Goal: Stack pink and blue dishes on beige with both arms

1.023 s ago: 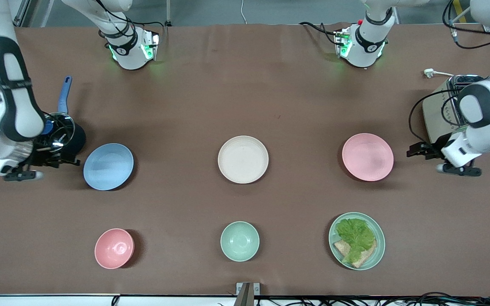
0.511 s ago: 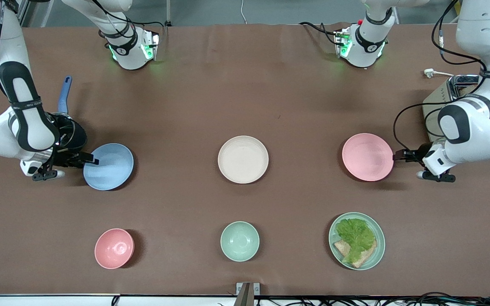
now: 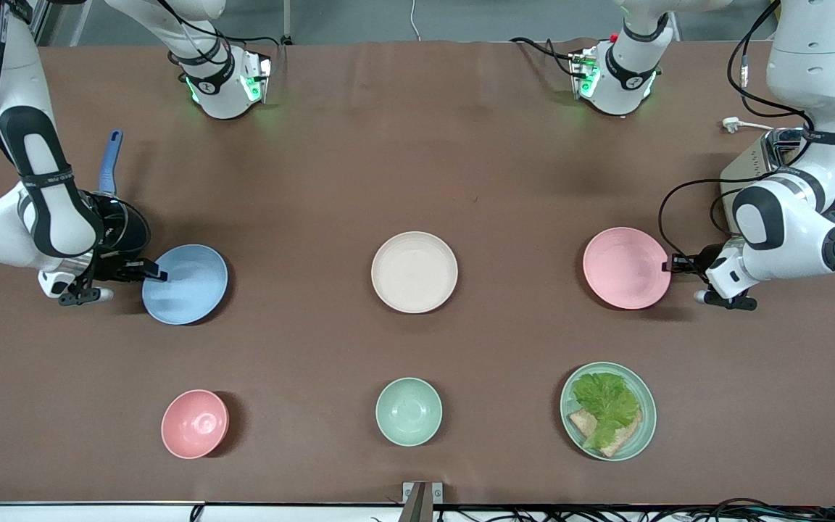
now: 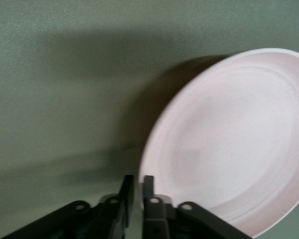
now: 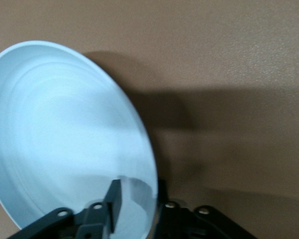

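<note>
At both ends of the table, a gripper is closing on the rim of a plate.

Toward the right arm's end, the right gripper [image 3: 148, 273] straddles the edge of the blue plate [image 3: 185, 284], one finger inside the rim and one outside in the right wrist view [image 5: 134, 209], the gap narrowing but still wider than the rim's thickness; the plate lies on the brown table [image 3: 417, 159]. Toward the left arm's end, the left gripper [image 3: 673, 264] sits at the edge of the pink plate [image 3: 626, 267], its fingers [image 4: 127, 199] drawn almost together at the rim, the plate flat on the table. Between them lies the beige plate [image 3: 414, 272], bare. Nearer the front camera stand a pink bowl [image 3: 195, 424], a green bowl [image 3: 409, 411] and a green plate with lettuce and bread [image 3: 608, 411].
</note>
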{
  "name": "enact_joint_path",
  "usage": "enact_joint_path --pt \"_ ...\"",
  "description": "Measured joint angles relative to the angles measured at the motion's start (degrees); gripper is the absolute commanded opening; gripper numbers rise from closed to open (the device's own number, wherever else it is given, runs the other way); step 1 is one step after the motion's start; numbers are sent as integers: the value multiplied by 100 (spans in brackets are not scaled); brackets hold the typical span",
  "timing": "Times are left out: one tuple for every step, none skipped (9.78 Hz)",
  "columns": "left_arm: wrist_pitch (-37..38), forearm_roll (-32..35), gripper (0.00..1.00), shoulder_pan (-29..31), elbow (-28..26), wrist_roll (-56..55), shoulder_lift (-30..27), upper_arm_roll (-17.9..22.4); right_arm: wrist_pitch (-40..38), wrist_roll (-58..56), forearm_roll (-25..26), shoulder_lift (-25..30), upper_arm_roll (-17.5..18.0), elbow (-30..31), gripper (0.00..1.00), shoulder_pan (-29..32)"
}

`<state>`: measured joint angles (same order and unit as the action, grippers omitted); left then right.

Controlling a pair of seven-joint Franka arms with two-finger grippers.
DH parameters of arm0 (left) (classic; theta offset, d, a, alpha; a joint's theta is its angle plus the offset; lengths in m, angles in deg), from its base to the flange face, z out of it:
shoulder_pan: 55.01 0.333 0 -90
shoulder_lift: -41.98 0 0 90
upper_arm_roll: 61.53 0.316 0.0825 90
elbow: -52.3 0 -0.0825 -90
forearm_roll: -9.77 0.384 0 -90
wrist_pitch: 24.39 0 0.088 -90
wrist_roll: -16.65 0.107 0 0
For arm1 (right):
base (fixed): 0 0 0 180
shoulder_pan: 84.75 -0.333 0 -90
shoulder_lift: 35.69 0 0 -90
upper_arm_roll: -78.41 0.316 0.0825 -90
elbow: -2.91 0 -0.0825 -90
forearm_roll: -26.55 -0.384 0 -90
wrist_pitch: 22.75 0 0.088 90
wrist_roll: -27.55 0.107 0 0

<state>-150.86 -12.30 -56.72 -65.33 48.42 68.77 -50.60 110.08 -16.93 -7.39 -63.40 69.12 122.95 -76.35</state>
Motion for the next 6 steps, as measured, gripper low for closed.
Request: enact_joint_path --pt "-10 -58 0 3 3 48 -4 1 -11 6 -113 2 -8 -20 1 17" --pt "-35 -70 0 -1 31 69 -35 -10 -81 31 -177 19 -9 -70 1 32" --pt "-36 -79 1 -8 103 74 -159 -73 -111 108 -183 19 -12 -94 1 35" --pt "40 -92 1 -11 189 60 -399 -239 -261 235 -184 22 -15 -129 1 36" --pt "255 -105 1 -21 255 -168 -713 -489 -596 417 -184 36 -37 -256 1 29" --pt "462 -108 1 -34 271 -550 -1008 -806 -1058 648 -182 91 -100 -467 1 15"
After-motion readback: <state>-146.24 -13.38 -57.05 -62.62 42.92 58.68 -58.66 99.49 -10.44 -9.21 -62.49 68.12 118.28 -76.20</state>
